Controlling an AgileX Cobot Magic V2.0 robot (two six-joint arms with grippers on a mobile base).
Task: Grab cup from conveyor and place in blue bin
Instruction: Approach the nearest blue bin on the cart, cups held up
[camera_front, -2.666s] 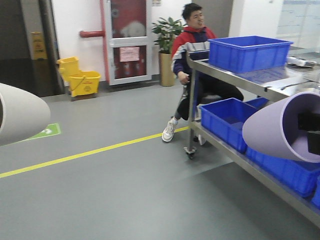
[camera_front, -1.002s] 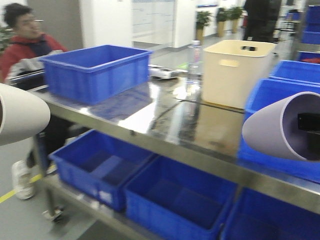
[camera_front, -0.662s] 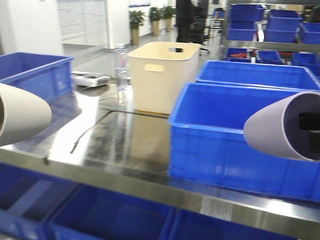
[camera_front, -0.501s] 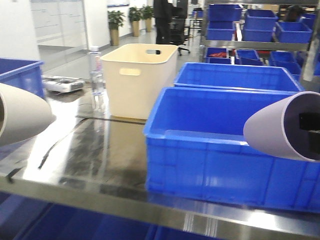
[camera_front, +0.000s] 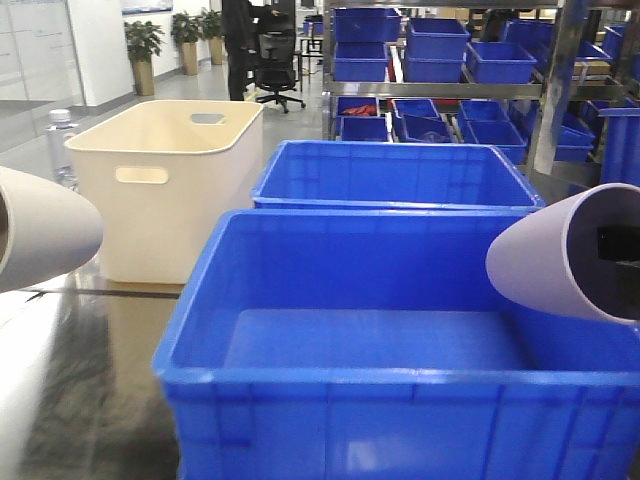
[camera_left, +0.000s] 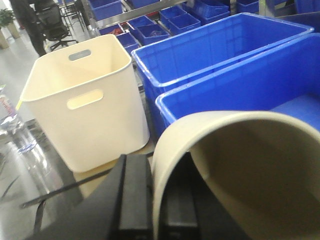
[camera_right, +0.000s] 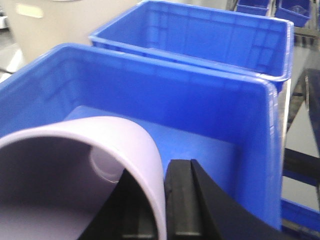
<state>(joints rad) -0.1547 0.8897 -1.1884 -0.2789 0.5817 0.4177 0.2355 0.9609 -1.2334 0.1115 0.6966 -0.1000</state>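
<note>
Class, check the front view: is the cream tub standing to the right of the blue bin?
No: the cream tub stands to the left of the blue bin.

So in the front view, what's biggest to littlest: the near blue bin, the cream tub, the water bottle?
near blue bin
cream tub
water bottle
The bin is closest to the camera, which makes it look bigger.

A cream tub (camera_front: 150, 225) stands beside a water bottle (camera_front: 60, 140), small shelf bins (camera_front: 435, 45) behind.
</note>
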